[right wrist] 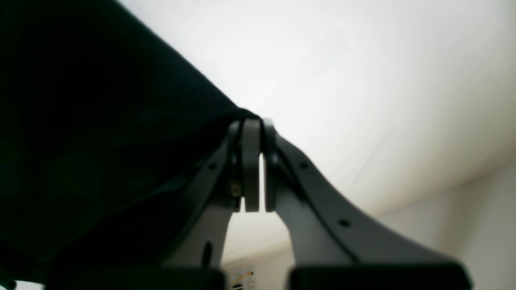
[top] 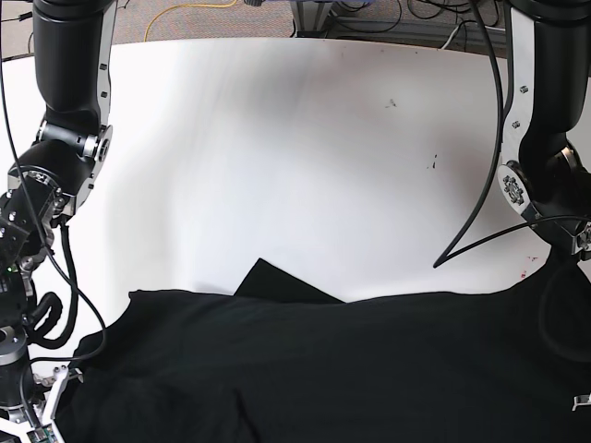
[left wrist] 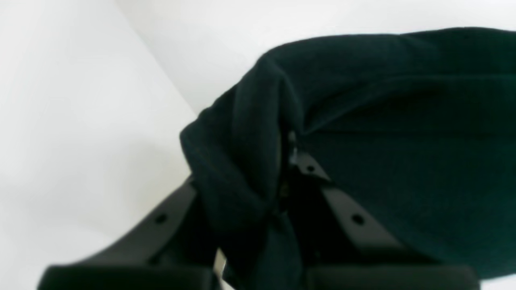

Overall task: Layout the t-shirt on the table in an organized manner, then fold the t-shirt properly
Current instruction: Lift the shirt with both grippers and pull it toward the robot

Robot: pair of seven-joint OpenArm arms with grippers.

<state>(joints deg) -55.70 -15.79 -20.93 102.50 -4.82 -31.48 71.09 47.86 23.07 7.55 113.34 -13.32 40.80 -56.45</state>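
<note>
While the t-shirt is stretching across the near part of the table, I am holding it up at both ends. My right gripper is pinching a corner of the cloth, its pale fingers pressed together with only a sliver of light between them lower down, and the black fabric is running taut away from the tips. My left gripper is also clamping the shirt: a thick fold of the dark cloth is bunching over the tips, so only the finger flanks are showing.

Beyond the shirt's far edge, which is running as a nearly straight line across the base view, the white tabletop is lying open all the way to its curved far rim, marked only by a few small dark scuffs. A pointed flap of cloth is poking out past that far edge onto the bare surface. My arms are standing at either side of the shirt, with a black cable looping down beside the left one.

The shirt's near portion is running off the bottom of the base view, and both grippers are hiding there behind cloth or frame edge. Both wrist views are blurring only slightly, but I cannot tell which part of the garment each gripper is holding.
</note>
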